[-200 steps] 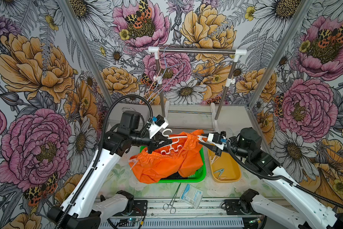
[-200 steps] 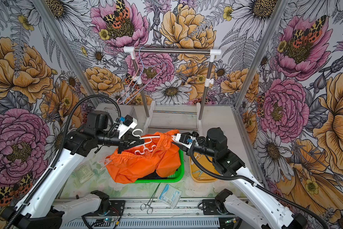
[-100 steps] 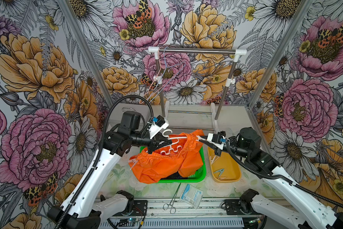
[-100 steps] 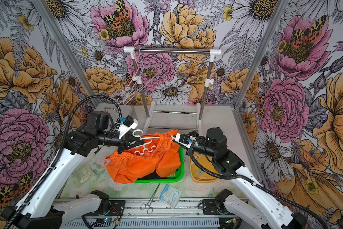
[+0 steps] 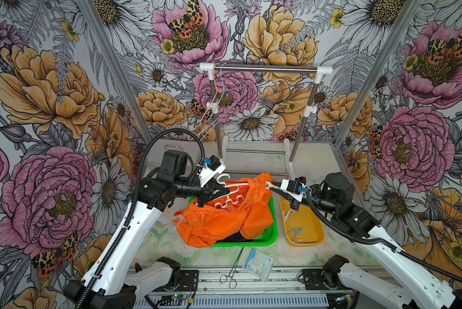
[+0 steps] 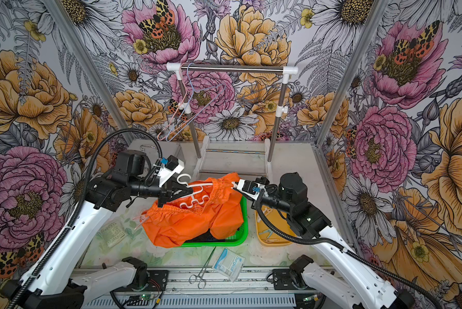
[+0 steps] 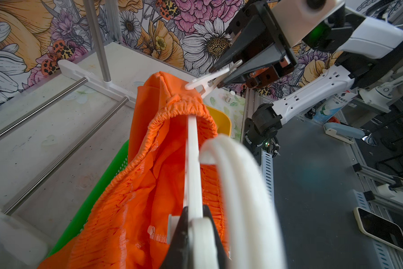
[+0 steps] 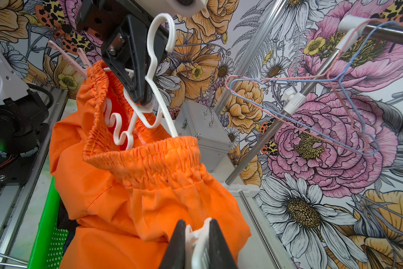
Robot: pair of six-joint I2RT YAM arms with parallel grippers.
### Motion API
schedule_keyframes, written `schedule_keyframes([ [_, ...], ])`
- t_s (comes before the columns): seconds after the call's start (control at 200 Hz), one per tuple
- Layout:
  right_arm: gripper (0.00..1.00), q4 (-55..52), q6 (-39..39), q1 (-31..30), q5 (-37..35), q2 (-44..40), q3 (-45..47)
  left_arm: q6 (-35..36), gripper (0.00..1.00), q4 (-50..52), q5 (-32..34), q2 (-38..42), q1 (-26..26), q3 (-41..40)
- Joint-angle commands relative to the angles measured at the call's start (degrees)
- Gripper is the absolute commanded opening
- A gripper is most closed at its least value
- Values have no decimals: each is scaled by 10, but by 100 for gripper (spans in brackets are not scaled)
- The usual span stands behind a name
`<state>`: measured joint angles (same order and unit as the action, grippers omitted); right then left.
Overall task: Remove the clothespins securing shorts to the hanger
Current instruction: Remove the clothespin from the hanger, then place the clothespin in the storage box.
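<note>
Orange shorts [image 5: 224,222] on white hanger [image 5: 238,185], right jaws pinching clothespin [image 5: 270,184]

you can't see most of the green plastic basket [image 5: 251,243]: the bright orange fabric shorts [image 5: 214,227] drape over it, with only a sliver of dark fabric [image 5: 236,237] showing beneath. the white plastic hanger [image 5: 236,185] loses its far arm inside the waistband. in the left wrist view its hook is a close blur and the left gripper [image 7: 194,212] runs off the edge; in the right wrist view so do the right gripper [image 8: 197,227] and its white plastic clothespin [image 8: 200,246].
</note>
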<state>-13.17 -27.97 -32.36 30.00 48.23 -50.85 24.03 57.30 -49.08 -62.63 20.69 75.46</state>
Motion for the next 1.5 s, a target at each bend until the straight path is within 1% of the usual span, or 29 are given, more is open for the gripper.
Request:
schedule_keyframes([
  [0.0, 0, -1, 18, -4, -13, -12, -17, 4, 0, 15, 22, 14, -11, -11],
  [0.085, 0, 0, 29, -4, -24, -12, -19, 4, 0, 21, 29, 15, -13, -15],
  [0.19, 0, 0, 64, -5, -72, -12, -25, 6, 0, 24, 30, 18, -13, -19],
  [0.325, 0, -5, 173, -6, -169, -21, -23, -3, 0, 24, 31, 25, -9, -22],
  [0.455, 0, -36, 269, -6, -262, -45, -3, -16, 0, 23, 39, 38, -2, -21],
  [0.63, 0, -132, 388, -6, -385, -72, 26, -27, 0, 24, 60, 49, 23, -12],
  [0.685, 0, -174, 425, -6, -409, -70, 31, -29, 0, 24, 64, 48, 31, -7],
  [0.896, 0, -274, 527, -4, -436, -32, 52, -25, 0, 23, 69, 35, 54, 13],
  [1.061, 0, -283, 567, 9, -437, 18, 81, -17, 0, 23, 54, 20, 55, 16],
  [1.141, 0, -284, 575, 26, -423, 47, 95, -16, 0, 23, 53, 19, 55, 15],
  [1.246, 6, -284, 583, 62, -385, 90, 110, -15, 0, 23, 52, 20, 55, 12],
  [1.286, 6, -283, 584, 73, -376, 106, 113, -16, 0, 23, 52, 19, 55, 12],
  [1.351, 8, -283, 586, 82, -373, 127, 116, -16, 0, 23, 53, 19, 55, 14],
  [1.496, 16, -282, 583, 87, -379, 157, 117, -15, 0, 23, 54, 14, 55, 13],
])
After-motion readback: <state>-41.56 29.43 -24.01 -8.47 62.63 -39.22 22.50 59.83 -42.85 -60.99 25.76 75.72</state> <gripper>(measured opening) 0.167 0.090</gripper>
